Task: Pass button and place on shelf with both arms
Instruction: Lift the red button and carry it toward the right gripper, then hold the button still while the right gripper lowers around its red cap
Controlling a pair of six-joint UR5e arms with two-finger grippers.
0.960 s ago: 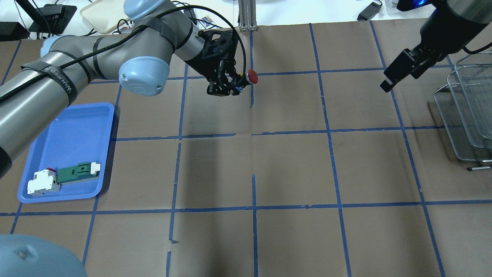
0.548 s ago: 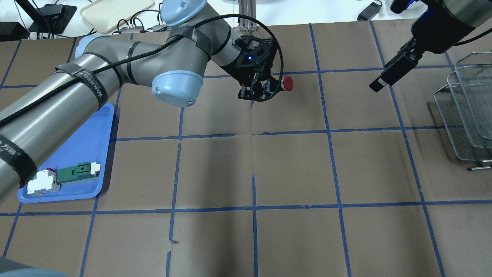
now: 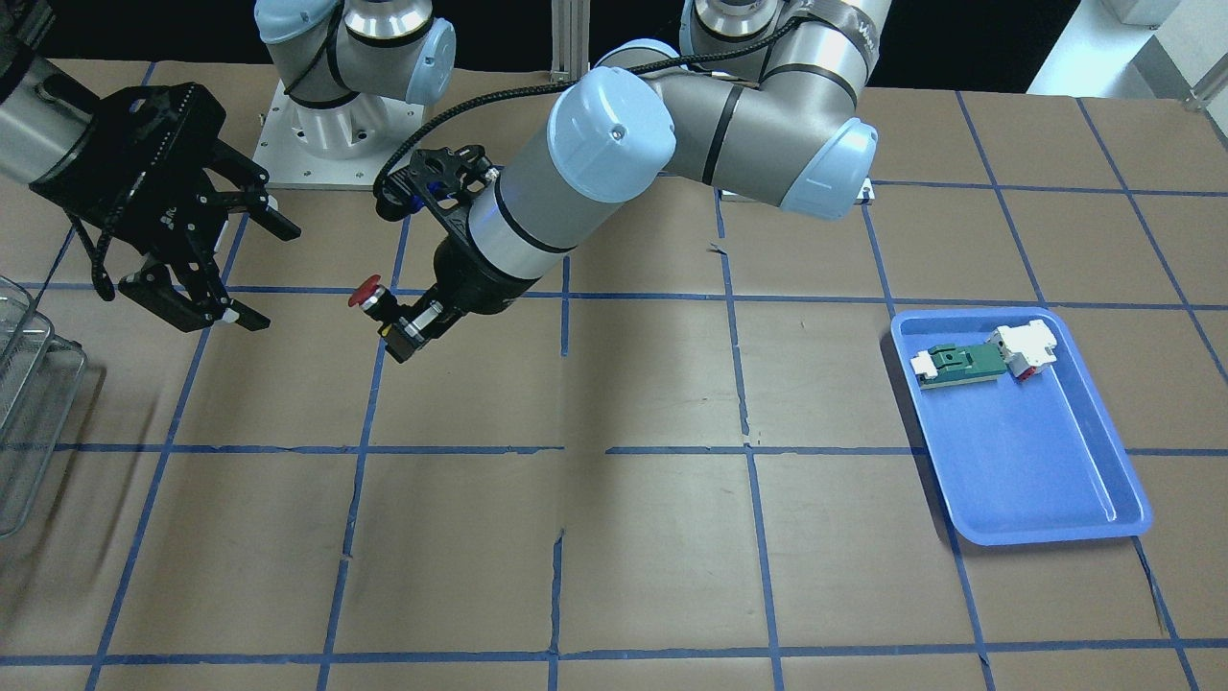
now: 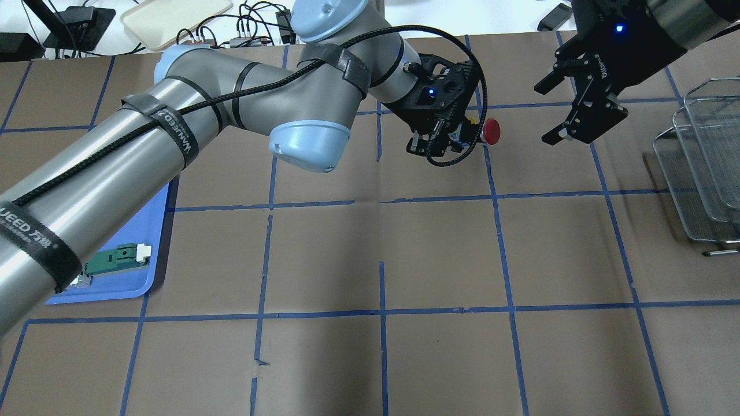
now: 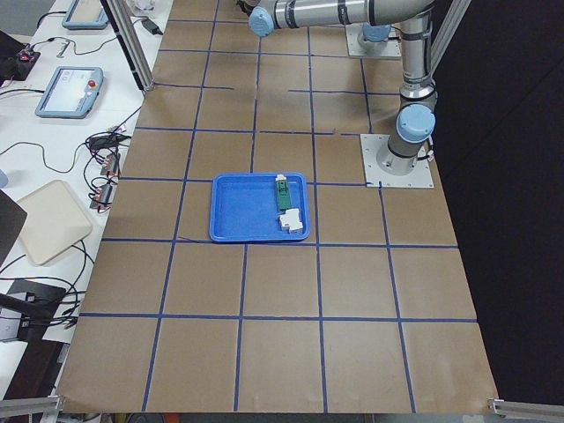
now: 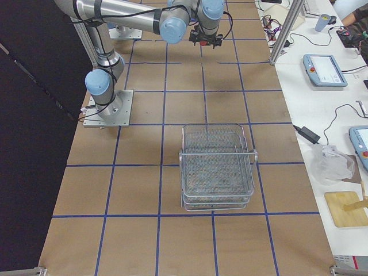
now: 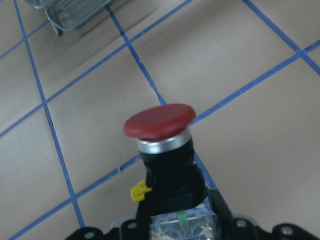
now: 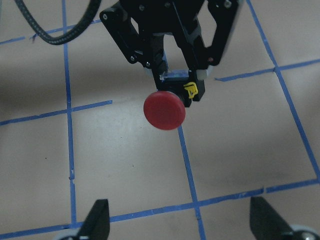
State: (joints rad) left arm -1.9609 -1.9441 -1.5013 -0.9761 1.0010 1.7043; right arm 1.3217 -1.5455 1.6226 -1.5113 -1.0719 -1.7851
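Observation:
My left gripper point(image 4: 457, 137) is shut on the black body of the button point(image 4: 492, 132) and holds it above the table, red cap pointing toward my right gripper point(image 4: 544, 114). The right gripper is open and empty, a short gap from the cap. In the front view the button point(image 3: 366, 293) hangs between the left gripper point(image 3: 408, 326) and the right gripper point(image 3: 264, 276). The right wrist view shows the red cap point(image 8: 164, 110) straight ahead, beyond its fingertips point(image 8: 97, 220). The left wrist view shows the button point(image 7: 160, 122) held upright. The wire-mesh shelf point(image 4: 702, 167) stands at the table's right edge.
A blue tray point(image 3: 1046, 499) on the robot's left side holds a green-and-white flat part point(image 3: 959, 363) and a white block with a red bit point(image 3: 1027, 347). The shelf also shows in the right side view point(image 6: 217, 167). Brown paper with a blue tape grid covers the table.
My left arm has carried the button to the right, toward the right gripper. The right gripper has turned to face the button with its fingers spread.

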